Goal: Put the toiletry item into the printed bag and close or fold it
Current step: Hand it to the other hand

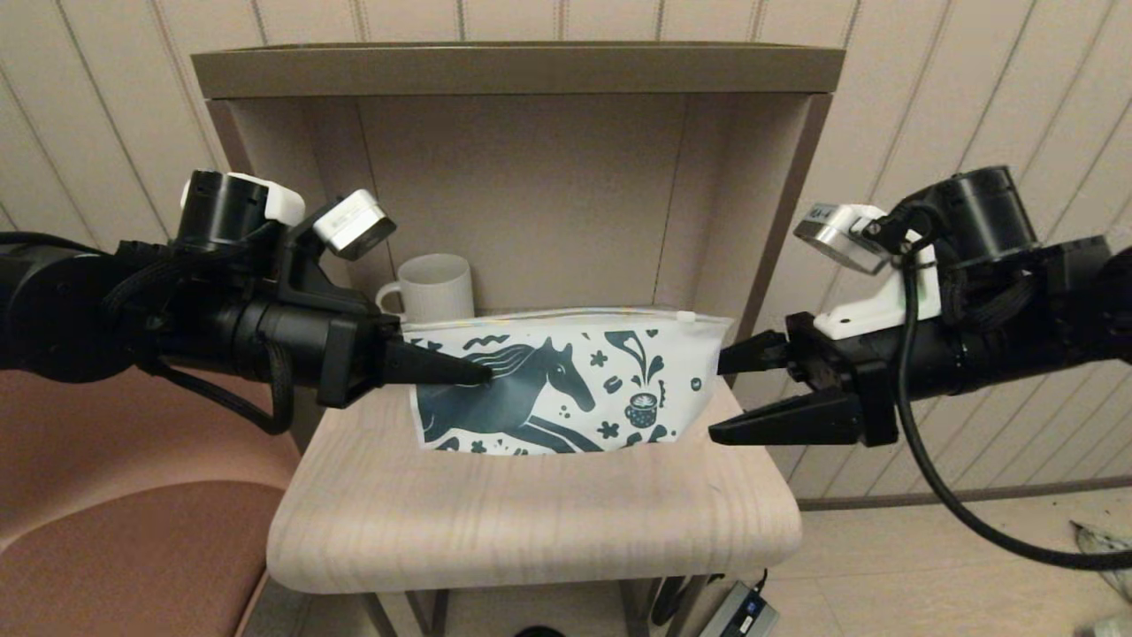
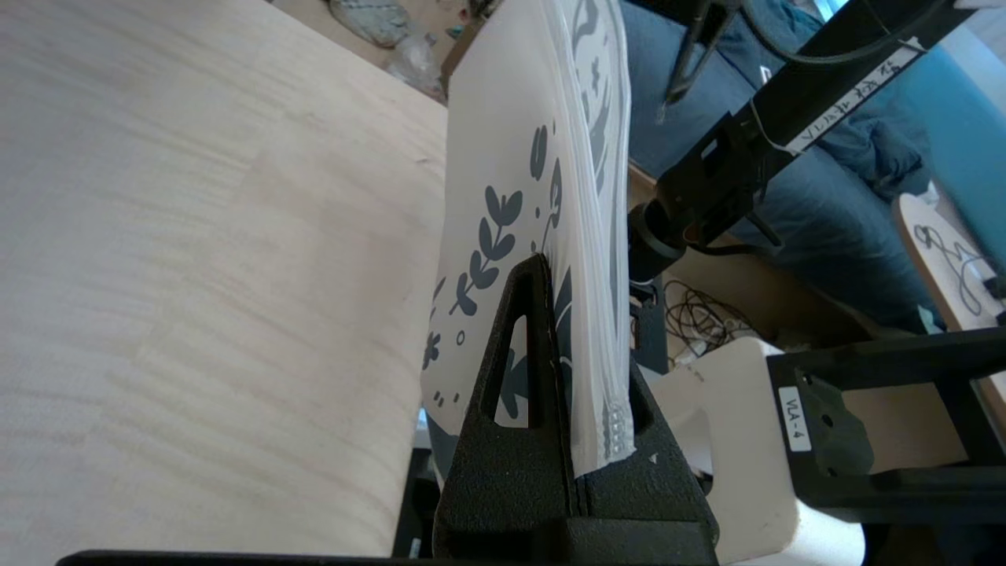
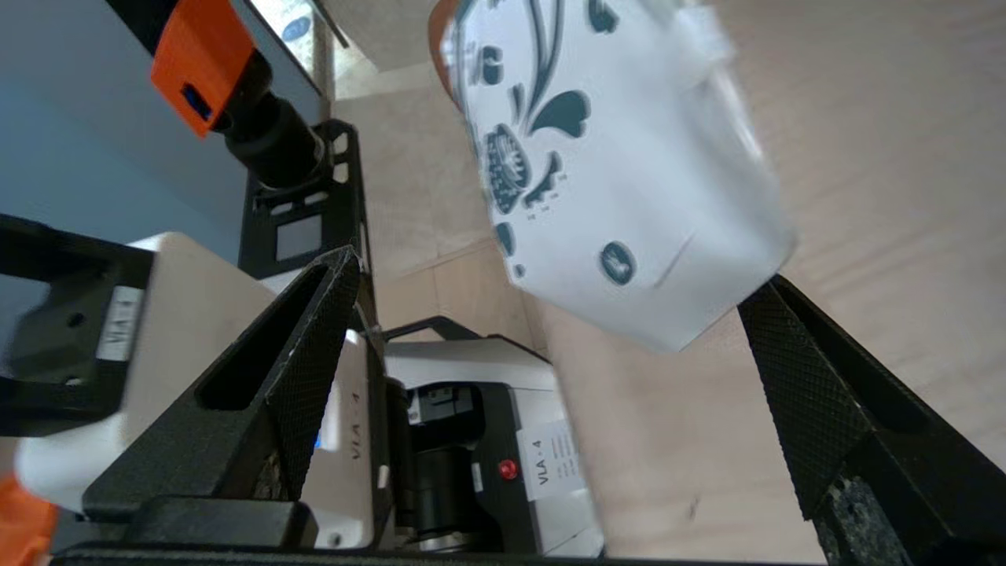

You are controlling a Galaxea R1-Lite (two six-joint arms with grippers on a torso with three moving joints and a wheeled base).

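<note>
The bag point(image 1: 566, 389) hung upright over the table point(image 1: 531, 522), its lower edge near the wood, in front of the mug point(image 1: 433, 287). The left gripper point(image 1: 469, 372) was clamped on the bag's left edge. The right gripper point(image 1: 730, 394) stood with fingers apart just off the right edge, touching nothing, open room beyond.
</note>
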